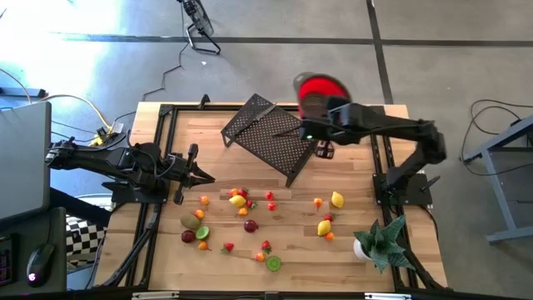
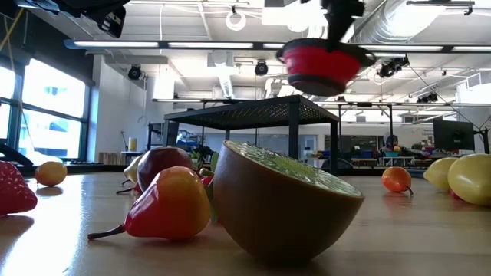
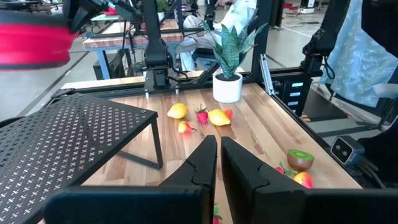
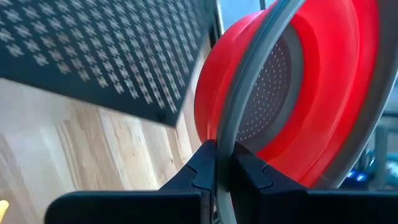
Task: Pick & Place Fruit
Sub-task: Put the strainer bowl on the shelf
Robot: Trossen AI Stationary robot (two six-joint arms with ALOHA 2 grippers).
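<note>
- The wooden table (image 1: 291, 250) fills the high view, which shows both arms at once, the left one high over the table's left side and the right one reaching in from the right toward the far edge.
- The black perforated rack (image 1: 271, 137) stands on the far half of the table; the low view shows it raised on thin legs, and the left wrist view shows its punched top from close by.
- The red bowl (image 1: 319, 90) hangs in the air by the rack's far right corner; the low view shows it lifted clear above the rack's top, and the right wrist view shows its grey rim and speckled grey inside.
- The right gripper (image 4: 217, 171) pinches that grey rim between its two fingers, which sit almost together with only the rim between them.
- The left gripper (image 3: 218, 168) holds nothing, its fingers nearly pressed together with a thin slit between them, pointing toward the scattered pieces.
- A spiky green plant (image 1: 381, 242) in a white pot stands at the table's near right corner.
- The fruit (image 1: 241, 202) lies loose across the near half of the table, well apart from the right gripper and the bowl and just ahead of the left gripper; the low view shows a halved kiwi and a red-yellow piece looming close to the lens.
</note>
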